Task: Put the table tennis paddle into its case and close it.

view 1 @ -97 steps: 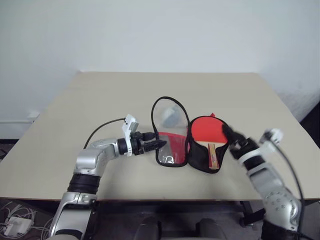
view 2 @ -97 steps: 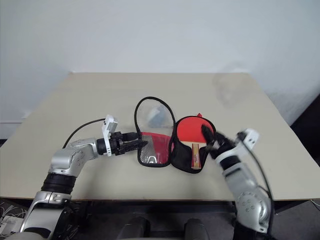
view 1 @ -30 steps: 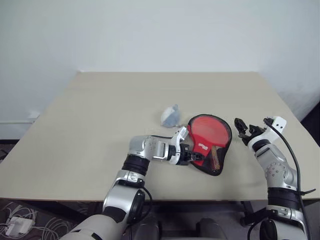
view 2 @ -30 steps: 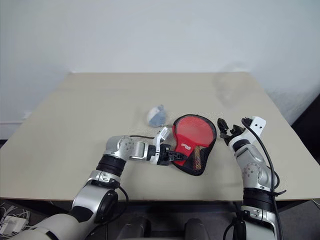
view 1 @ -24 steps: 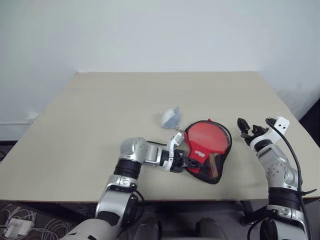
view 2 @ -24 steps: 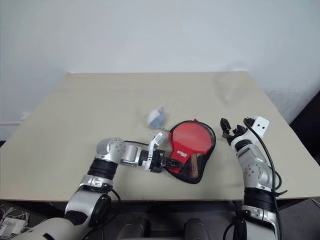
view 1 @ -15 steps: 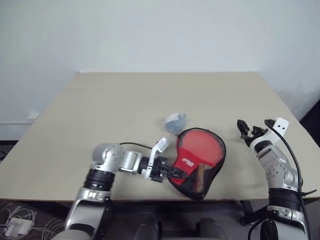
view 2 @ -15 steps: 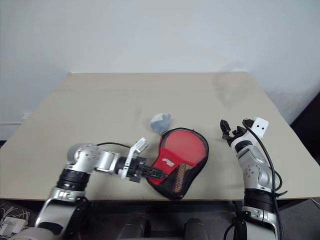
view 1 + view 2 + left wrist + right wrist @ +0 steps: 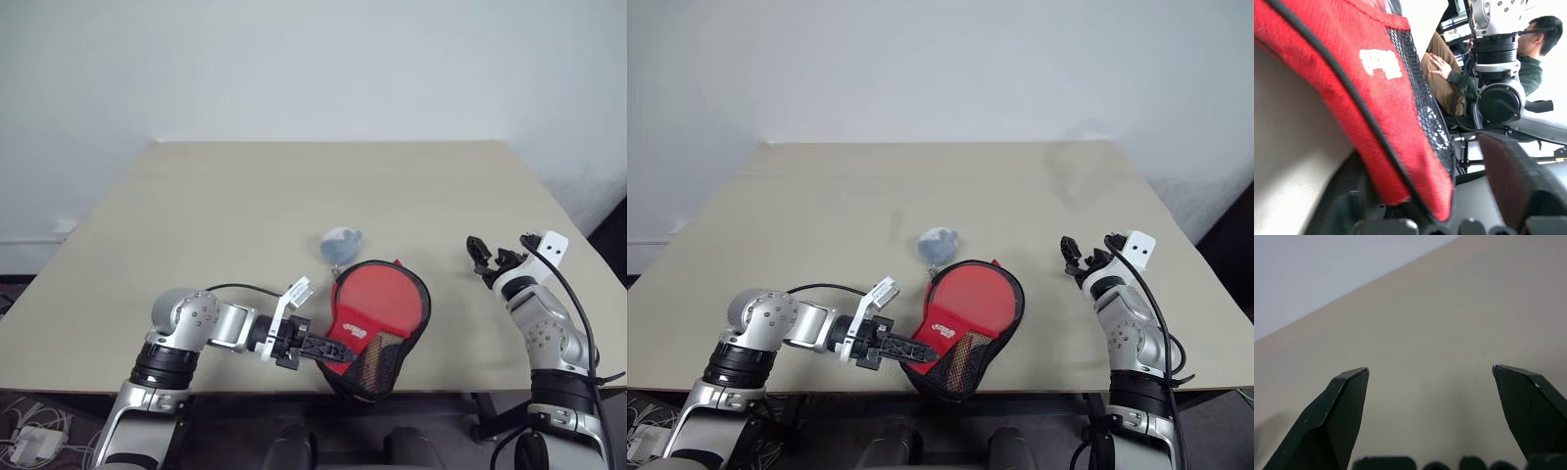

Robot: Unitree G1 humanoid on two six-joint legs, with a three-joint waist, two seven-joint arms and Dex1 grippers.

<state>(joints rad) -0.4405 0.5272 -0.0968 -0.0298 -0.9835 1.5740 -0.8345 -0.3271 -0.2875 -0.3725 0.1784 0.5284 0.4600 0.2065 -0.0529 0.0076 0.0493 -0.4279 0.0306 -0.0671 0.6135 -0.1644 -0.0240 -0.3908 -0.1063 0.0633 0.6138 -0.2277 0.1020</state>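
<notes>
Case (image 9: 377,318), paddle inside, lies at the table's (image 9: 196,215) near edge; soft fabric over a stiff bat, best gripped at its edging, where the part-open left gripper (image 9: 328,347) sits; right gripper (image 9: 487,257) open, empty.

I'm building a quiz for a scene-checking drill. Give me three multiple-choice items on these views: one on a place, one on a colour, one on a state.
1. Where does the grey lump lie?
A. On the table just beyond the case
B. Inside the case
C. At the table's far left corner

2. What colour is the case's upward face?
A. Blue
B. Red with a white logo
C. Plain white

3. How is the right gripper?
A. Shut on the case
B. Shut on the lump
C. Open and empty

Answers:
1 A: the lump sits on the table right behind the case, farther from the robot.
2 B: the upward face is red, with a white logo near its mesh part.
3 C: the right gripper has its fingers spread wide, with bare table between them.
</notes>
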